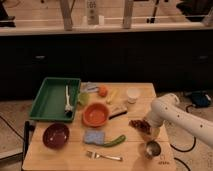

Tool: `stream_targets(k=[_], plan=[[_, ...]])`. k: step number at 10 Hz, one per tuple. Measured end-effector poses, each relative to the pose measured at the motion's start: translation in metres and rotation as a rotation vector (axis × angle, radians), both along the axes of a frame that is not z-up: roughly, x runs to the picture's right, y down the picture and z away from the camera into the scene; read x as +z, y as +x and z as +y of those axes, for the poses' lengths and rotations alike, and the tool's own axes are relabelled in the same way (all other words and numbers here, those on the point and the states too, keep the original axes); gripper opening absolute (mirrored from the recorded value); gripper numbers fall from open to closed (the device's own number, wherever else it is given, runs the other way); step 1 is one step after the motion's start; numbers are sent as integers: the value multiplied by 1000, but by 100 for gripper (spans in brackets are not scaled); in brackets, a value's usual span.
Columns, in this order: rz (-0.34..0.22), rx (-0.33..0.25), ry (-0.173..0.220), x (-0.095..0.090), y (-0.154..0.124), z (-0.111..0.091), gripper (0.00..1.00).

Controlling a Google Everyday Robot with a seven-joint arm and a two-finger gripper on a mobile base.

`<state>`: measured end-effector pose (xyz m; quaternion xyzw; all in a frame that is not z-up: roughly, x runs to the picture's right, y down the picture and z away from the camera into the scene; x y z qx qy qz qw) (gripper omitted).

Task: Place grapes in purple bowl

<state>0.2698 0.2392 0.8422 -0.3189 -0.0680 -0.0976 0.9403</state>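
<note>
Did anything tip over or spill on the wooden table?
Nothing stands out. The dark purple round bowl, bright orange bowl and small steel cup all sit upright, nothing spilled. The pincer is at the bunch of dark red grapes on the right of the wooden table.

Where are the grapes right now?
In the camera view, the grapes lie on the table's right side, just beyond the steel cup, with the gripper at them.
</note>
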Motion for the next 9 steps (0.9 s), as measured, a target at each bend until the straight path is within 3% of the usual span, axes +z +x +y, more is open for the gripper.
stream_targets(k=[2, 5, 7, 9], plan=[[-2, -1, 2, 0, -1, -2, 41], [-2, -6, 3, -4, 0, -5, 28], [-7, -6, 2, -4, -2, -5, 8], [-9, -15, 5, -8, 2, -7, 3]])
